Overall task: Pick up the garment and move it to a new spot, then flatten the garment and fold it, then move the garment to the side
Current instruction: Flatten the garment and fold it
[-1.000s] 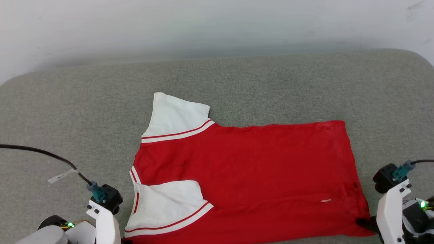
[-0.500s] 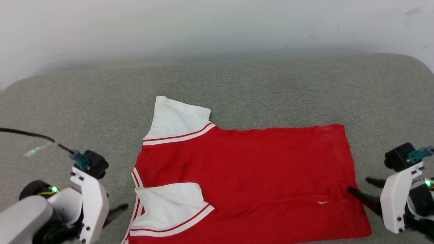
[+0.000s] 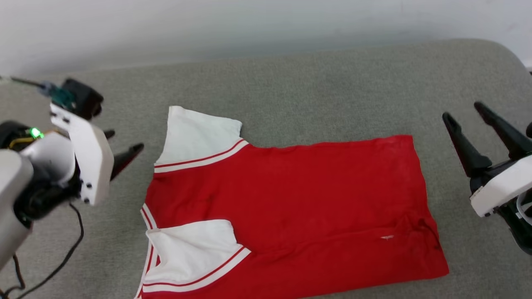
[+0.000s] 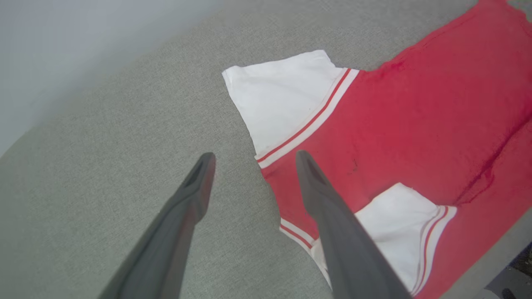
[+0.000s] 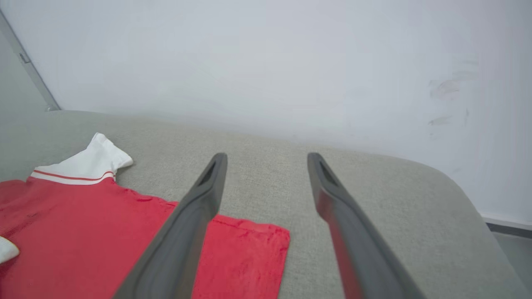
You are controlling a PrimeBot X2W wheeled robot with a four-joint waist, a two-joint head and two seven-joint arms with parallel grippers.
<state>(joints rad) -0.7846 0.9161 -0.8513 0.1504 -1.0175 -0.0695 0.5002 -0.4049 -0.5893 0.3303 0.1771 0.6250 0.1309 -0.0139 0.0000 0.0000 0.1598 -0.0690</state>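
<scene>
- Both sets of jaws stand wide apart and hold nothing: the left gripper [image 3: 124,140] hangs over bare sofa [image 3: 291,91] near the far sleeve [image 3: 199,133], and the right gripper [image 3: 462,111] is raised off the hem end, apart from the cloth.
- Red shirt [image 3: 291,199] lies spread across the middle of the grey sofa, collar end toward the left gripper, hem toward the right.
- Near sleeve [image 3: 195,245] is turned in over the red body, which suggests a first lengthwise fold is made. The shirt looks placed and mostly flattened.
- Judged still to do: the remaining folds, then the move to the side.
- Rumpled creases remain near the hem, beside a small white tag [image 3: 387,237].
- Near collar corner is cut off by the head view's bottom edge. How many layers lie under the near sleeve is hard to tell.
</scene>
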